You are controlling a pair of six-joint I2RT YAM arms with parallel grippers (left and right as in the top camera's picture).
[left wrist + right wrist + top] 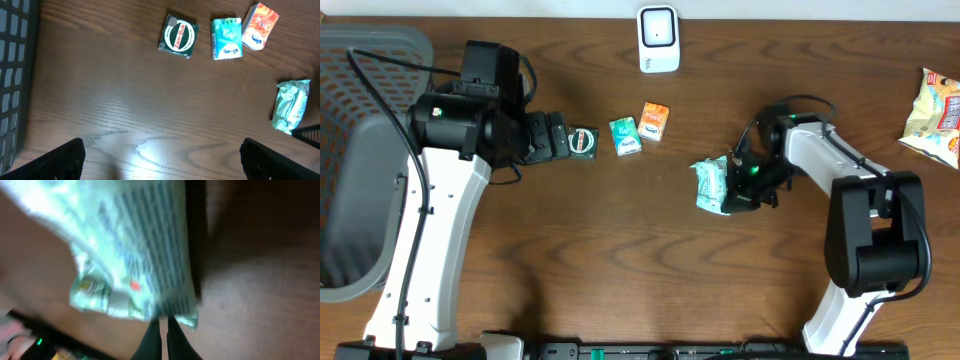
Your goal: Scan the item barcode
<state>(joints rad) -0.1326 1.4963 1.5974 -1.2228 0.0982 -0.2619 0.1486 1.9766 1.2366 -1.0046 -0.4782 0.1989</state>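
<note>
I'm seeing a gray mesh basket (390, 38) sitting at the table's (620, 250) left edge. A green Zam-Buk box (179, 36), a teal packet (226, 38) and an orange packet (260, 26) are lying in a row. A snack bag (935, 115) is resting far right.

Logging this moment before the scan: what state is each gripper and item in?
Left gripper: open, empty, above the table.
Right gripper: shut on pale green crinkly packet, at its edge.
Dark green Zam-Buk box: lying flat, untouched.
Green wrapped pack: lying flat.
Orange wrapped pack: lying flat.
White scanner: standing at the far edge.
</note>
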